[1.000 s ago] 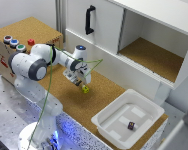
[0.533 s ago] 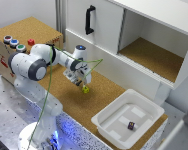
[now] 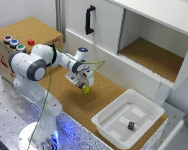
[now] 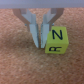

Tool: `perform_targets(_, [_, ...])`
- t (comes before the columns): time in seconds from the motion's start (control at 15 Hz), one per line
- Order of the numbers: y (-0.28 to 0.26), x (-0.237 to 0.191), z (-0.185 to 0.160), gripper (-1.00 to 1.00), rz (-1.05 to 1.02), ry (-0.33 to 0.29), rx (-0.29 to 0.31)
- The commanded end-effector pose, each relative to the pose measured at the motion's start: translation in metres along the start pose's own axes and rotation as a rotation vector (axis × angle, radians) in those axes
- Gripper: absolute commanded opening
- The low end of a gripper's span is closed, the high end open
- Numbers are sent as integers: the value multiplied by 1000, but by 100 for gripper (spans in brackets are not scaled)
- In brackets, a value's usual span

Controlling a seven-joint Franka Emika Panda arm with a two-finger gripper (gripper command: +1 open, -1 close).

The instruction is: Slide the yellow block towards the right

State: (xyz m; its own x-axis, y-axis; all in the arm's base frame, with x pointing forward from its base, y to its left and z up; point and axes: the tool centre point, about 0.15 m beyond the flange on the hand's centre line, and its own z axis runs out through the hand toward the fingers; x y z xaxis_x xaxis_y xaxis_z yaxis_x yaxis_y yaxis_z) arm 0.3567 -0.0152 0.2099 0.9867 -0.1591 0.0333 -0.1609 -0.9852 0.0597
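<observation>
Cork surface [image 4: 15,60] carries the yellow block [image 4: 56,41], a cube, N-face up, beside the empty, narrowly parted gripper [image 4: 39,42].

A cork-surfaced table [image 3: 69,100] is seen from above, with a white cabinet [image 3: 144,35] set along its far edge. On the cabinet's closed door a black vertical handle [image 3: 89,20] is mounted; at the exterior view's right an open compartment [image 3: 154,55] with a cork floor is shown. A white rectangular tray [image 3: 106,127] is placed on the table toward the exterior view's right, and a small dark cube [image 3: 130,125] is contained in it. At the exterior view's left, a cork-topped box [image 3: 36,27] is fitted with round coloured buttons [image 3: 14,43] and a small red piece [image 3: 30,42].
</observation>
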Motion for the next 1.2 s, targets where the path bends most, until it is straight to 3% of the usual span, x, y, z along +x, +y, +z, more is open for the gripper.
perform_targets(0.0, [46, 3, 6, -100, 21, 45, -18])
perform_targets(1.13, [121, 0, 15, -100, 120, 15, -89])
